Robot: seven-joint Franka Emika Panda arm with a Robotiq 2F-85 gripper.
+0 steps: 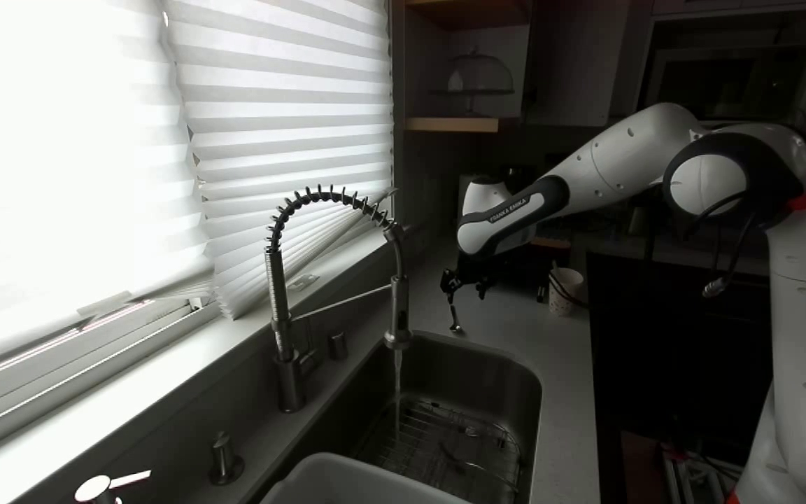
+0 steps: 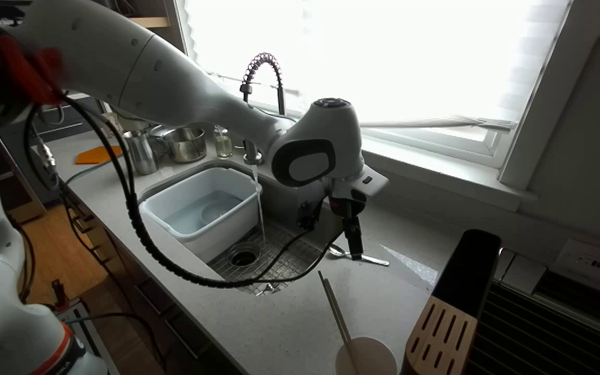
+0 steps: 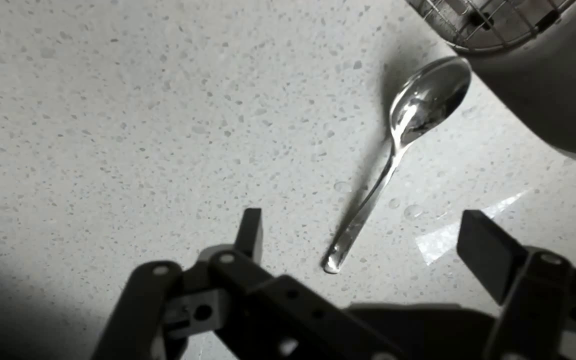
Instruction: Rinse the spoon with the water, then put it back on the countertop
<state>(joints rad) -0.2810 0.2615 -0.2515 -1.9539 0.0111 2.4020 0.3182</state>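
Spoon lying on countertop, bowl end right at the sink edge, handle end toward the gripper; water drops beside the handle. Jaws spread wide, one finger each side of the handle end as seen from wrist; hard to tell from these angles how high the fingertips sit above the countertop. Faucet running, thin stream falling into the sink. White tub sits in the sink. Cup with two sticks in it on the countertop

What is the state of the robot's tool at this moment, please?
Tool: open, holding nothing; the spoon lies on the countertop.
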